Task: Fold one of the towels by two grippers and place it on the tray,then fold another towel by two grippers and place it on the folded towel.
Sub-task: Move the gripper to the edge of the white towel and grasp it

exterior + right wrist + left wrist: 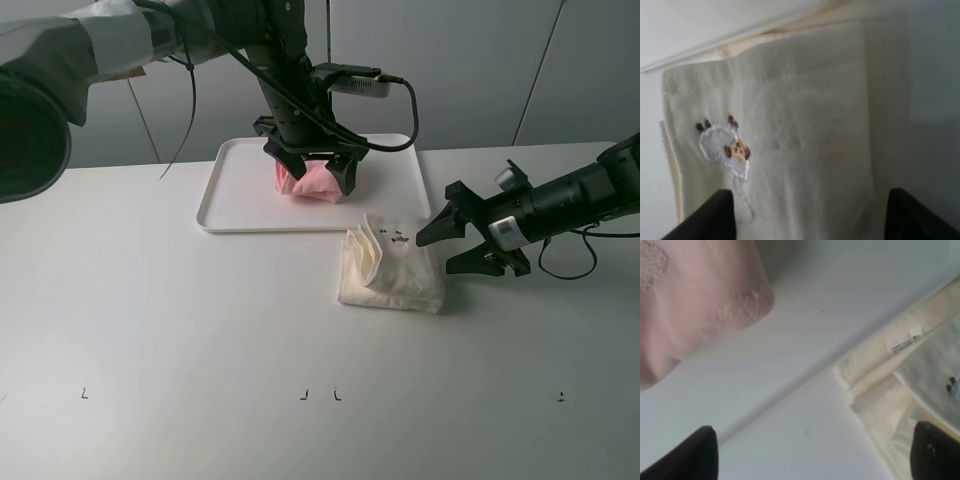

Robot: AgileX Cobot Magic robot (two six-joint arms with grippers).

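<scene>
Nearest us, the cream towel (pixel 392 268) lies folded just in front of the tray (pixel 225 190), our right gripper (pixel 440 250) spread empty at its right edge, our left gripper (pixel 311 170) wide, empty over the pink towel (pixel 310 182) on the tray.

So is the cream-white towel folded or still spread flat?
Folded. The cream-white towel lies on the table beside the tray as a compact bundle, with layered edges visible along one side.
</scene>
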